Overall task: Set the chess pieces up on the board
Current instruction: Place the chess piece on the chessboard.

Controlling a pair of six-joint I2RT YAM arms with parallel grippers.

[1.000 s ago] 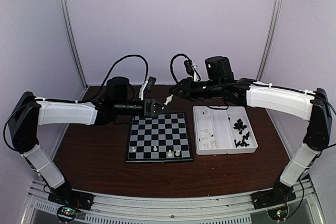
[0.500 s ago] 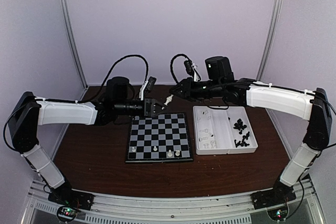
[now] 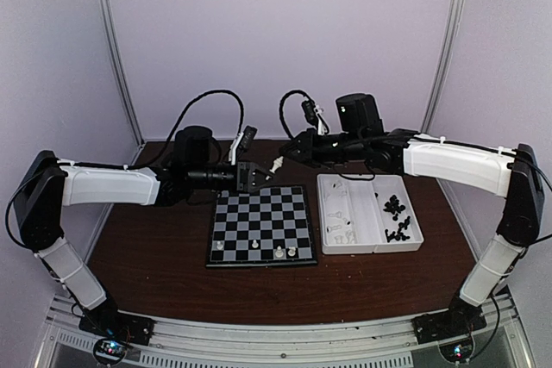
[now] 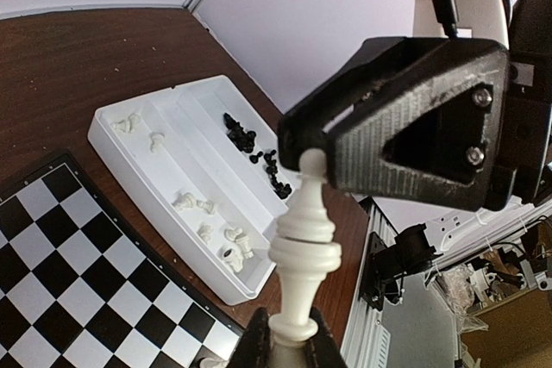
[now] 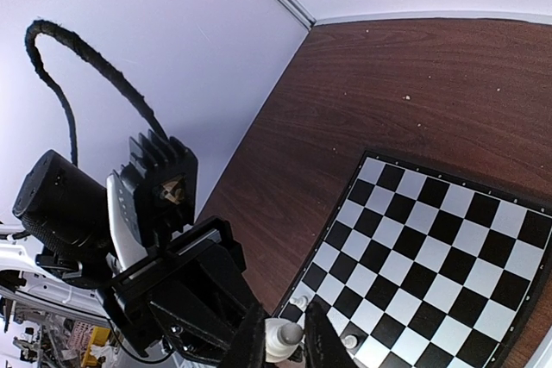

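Two white chess pieces (image 3: 277, 164), base to base, hang in the air between my two grippers, above the board's far edge. My left gripper (image 3: 256, 176) is shut on the head of one, which shows in the left wrist view (image 4: 291, 338) with the piece (image 4: 304, 247) standing up from the jaws. My right gripper (image 3: 289, 154) has its fingers close on either side of the other piece's head (image 5: 285, 339). The board (image 3: 259, 221) holds four white pieces near its near edge, one at the left (image 3: 221, 246), one near the middle and two together (image 3: 285, 252).
A white two-compartment tray (image 3: 371, 248) lies right of the board. It has white pieces (image 3: 341, 221) in its left half and black pieces (image 3: 395, 217) in its right half. Brown table lies around them, with walls behind and at both sides.
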